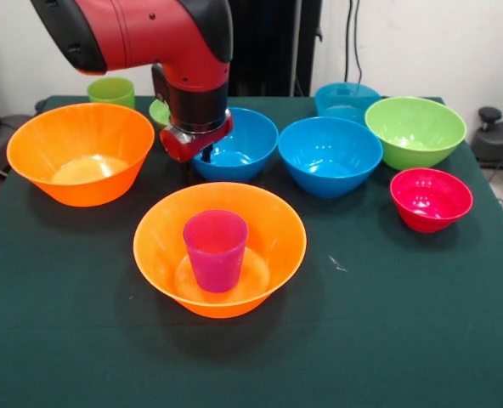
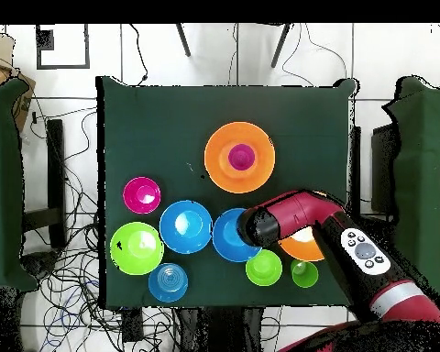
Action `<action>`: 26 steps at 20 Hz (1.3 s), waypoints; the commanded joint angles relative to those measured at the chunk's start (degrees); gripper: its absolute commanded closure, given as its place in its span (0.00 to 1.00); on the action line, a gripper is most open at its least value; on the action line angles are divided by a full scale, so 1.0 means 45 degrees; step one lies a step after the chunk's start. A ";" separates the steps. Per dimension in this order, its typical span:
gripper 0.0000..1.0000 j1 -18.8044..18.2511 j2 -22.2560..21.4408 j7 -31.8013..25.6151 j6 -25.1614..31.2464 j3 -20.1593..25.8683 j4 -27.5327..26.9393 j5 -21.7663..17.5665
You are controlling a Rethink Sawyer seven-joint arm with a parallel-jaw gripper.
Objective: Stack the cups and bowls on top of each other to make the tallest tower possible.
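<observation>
On the dark green table [image 1: 421, 340], seen from the front, the purple-magenta cup [image 1: 215, 250] stands upright inside the near orange bowl [image 1: 220, 248], which sits near the table's middle, toward the near edge. A second orange bowl [image 1: 81, 153] rests to the left and farther back, empty, well apart from the first. The red and black arm [image 1: 141, 34] comes down from the upper left, and its gripper [image 1: 197, 143] hangs low over the left rim of a blue bowl [image 1: 239, 144]; the fingers are mostly hidden under the wrist, so I cannot tell whether they are spread or closed, and nothing shows in their hold. Just right of that bowl sits another blue bowl [image 1: 330, 155], the two rims close together. Farther right is a lime green bowl [image 1: 415, 130], with the smaller teal-blue bowl [image 1: 347, 101] behind it at the far edge. The small red-pink bowl [image 1: 431, 199] sits nearer, toward the right edge, apart from the others. At the far left the light green cup [image 1: 111, 91] stands upright, and a second lime green bowl [image 1: 160, 111] shows partly behind the arm. In the overhead view the cup [image 2: 241, 157] shows centred in its orange bowl [image 2: 239, 158], with the arm [image 2: 297, 218] covering most of the other orange bowl [image 2: 304, 246].
</observation>
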 commanded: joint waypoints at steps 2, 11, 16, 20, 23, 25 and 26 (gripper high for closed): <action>1.00 0.0712 0.0631 0.0174 -0.0653 -0.0914 -0.1028 -0.0784; 1.00 0.0886 0.0489 0.0047 -0.0320 -0.1020 -0.0982 -0.0473; 1.00 0.0857 0.0141 0.0266 -0.0748 -0.1117 -0.0611 -0.0587; 1.00 0.0848 -0.0099 0.0497 -0.0944 -0.1197 -0.0376 -0.0609; 1.00 0.0833 -0.0290 0.0793 -0.1308 -0.1198 -0.0046 -0.0613; 1.00 0.0746 -0.0610 0.0927 -0.1525 -0.1112 0.0331 -0.0459; 1.00 0.0753 -0.0882 0.1019 -0.1585 -0.1053 0.0604 -0.0336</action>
